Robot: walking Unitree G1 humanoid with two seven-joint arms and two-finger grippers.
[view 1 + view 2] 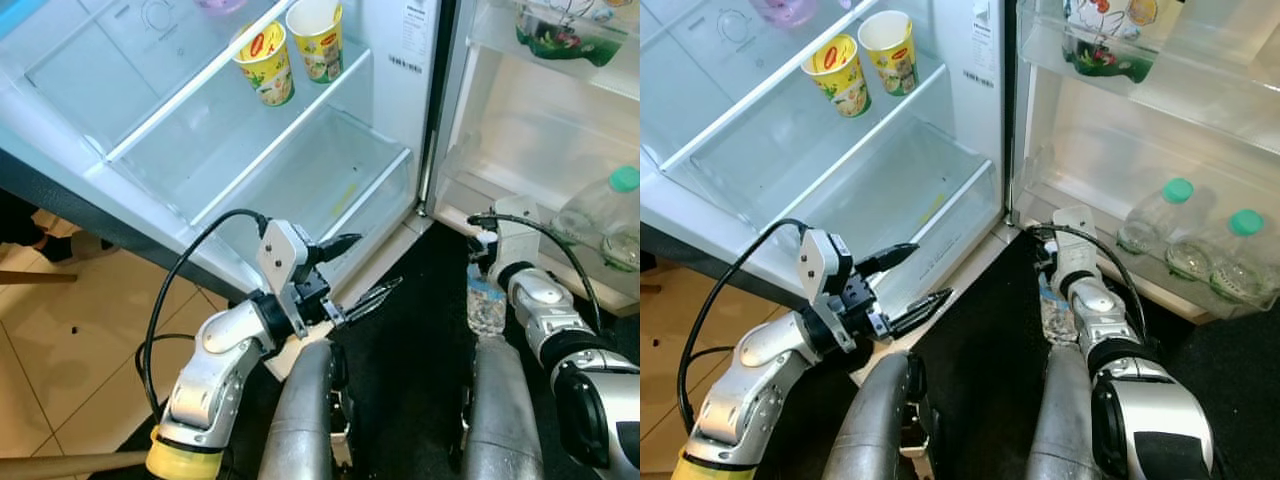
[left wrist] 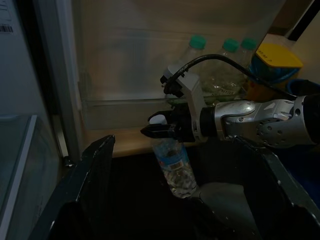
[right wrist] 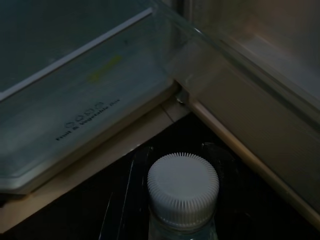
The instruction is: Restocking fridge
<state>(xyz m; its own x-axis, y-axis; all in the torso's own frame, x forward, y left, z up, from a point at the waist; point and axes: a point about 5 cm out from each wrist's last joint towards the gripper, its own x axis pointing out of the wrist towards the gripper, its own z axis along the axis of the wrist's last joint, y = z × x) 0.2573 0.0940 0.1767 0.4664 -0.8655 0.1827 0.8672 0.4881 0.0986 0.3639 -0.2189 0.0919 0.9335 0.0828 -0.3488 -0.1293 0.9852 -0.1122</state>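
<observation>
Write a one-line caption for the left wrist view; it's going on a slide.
Right gripper shut on a white-capped water bottle before the open fridge door's shelf.

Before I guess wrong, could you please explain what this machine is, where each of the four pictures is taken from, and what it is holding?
This is a humanoid robot facing an open fridge. The two bright pictures come from a stereo camera on its head, looking down at its own silver arms. The two dark ones come from cameras on its wrists.

The right gripper grips a clear water bottle by the neck, just under its white cap, low in front of the fridge. The left gripper hangs open and empty near the clear bottom drawer.

Two yellow noodle cups already stand on a shelf. Green-capped bottles sit in the lower door rack, and a green packet sits in the rack above.
</observation>
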